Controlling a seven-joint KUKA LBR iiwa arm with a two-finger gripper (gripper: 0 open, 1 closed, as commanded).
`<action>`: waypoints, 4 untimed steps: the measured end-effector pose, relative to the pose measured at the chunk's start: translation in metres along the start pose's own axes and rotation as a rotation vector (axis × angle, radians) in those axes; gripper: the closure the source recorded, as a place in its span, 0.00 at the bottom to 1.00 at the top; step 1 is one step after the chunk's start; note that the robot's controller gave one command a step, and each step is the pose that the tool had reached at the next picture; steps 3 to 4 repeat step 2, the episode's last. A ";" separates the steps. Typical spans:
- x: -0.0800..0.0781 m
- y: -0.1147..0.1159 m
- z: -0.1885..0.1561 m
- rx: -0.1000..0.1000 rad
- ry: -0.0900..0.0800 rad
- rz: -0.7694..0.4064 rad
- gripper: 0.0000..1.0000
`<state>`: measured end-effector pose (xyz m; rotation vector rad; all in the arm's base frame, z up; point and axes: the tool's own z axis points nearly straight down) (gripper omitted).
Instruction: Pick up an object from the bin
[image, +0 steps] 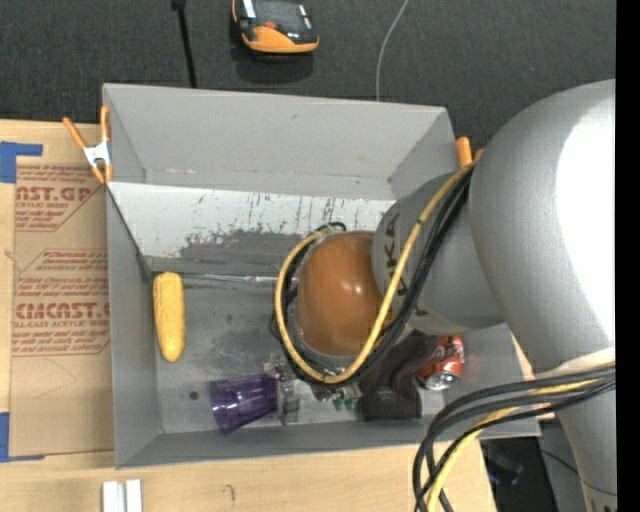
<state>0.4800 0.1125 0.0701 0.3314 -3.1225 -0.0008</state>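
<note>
My gripper (290, 388) reaches down near the bin's front wall, mostly hidden under the arm's wrist. Right beside it on the left lies a purple plastic cup (240, 401) on its side, its right end touching or nearly touching the gripper. A red drink can (443, 364) lies to the right, partly covered by the arm. A dark lump (390, 398) sits between the can and the gripper; I cannot tell what it is.
A yellow corn cob (169, 315) lies lengthwise along the bin's left wall, well apart from the gripper. The arm and its cables cover the right half of the bin. Bare floor shows between the cob and the wrist.
</note>
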 end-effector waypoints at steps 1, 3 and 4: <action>0.000 0.000 0.000 0.000 0.000 -0.001 1.00; -0.009 -0.011 -0.105 0.000 -0.002 -0.005 1.00; -0.009 -0.011 -0.105 0.000 -0.002 -0.005 1.00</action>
